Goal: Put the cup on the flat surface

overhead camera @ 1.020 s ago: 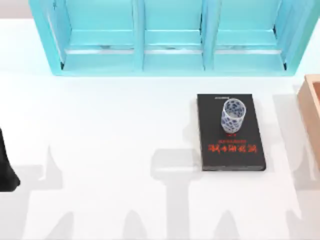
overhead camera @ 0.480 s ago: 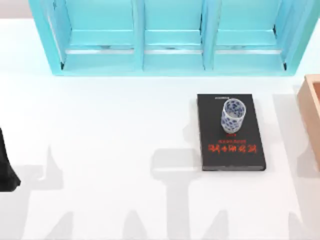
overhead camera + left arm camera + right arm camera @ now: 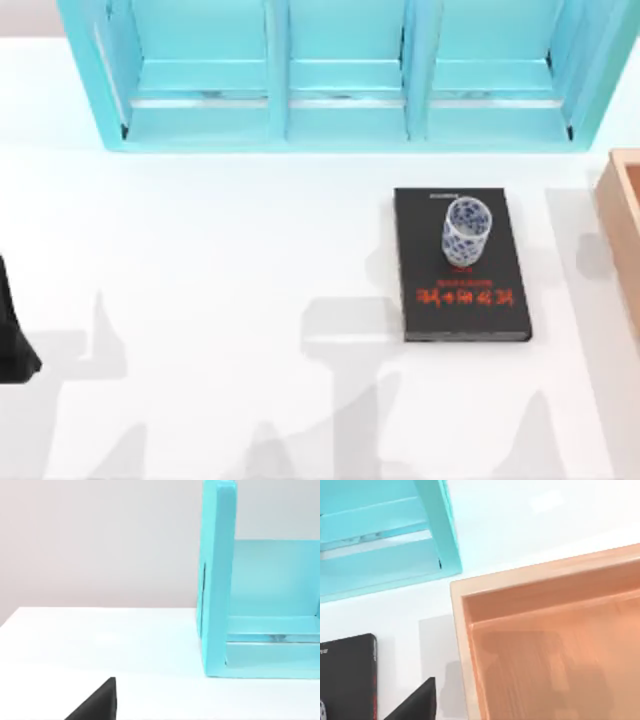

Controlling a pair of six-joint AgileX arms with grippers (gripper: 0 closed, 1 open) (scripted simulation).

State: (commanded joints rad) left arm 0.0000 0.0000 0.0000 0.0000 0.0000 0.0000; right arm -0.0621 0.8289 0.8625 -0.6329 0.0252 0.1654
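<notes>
The cup (image 3: 466, 232), white with blue blotches, stands upright on the far half of a black book (image 3: 462, 290) with red lettering. The book lies flat on the flat surface (image 3: 220, 260), the white tabletop, right of centre. My left arm (image 3: 12, 340) is at the table's left edge, far from the cup. A black part of my left gripper (image 3: 100, 704) shows in the left wrist view, above bare tabletop (image 3: 100, 640). A black part of my right gripper (image 3: 417, 703) hangs over the table's right side, between the book's corner (image 3: 345, 675) and a wooden box (image 3: 550, 650).
A turquoise shelf unit (image 3: 340, 70) runs along the back of the table; its end wall (image 3: 217, 580) faces the left wrist camera. The open wooden box (image 3: 625, 225) sits at the right edge. Arm shadows lie across the front of the tabletop.
The arm shadows on the front and right of the table have shifted. Cup, book and left arm stay where they were.
</notes>
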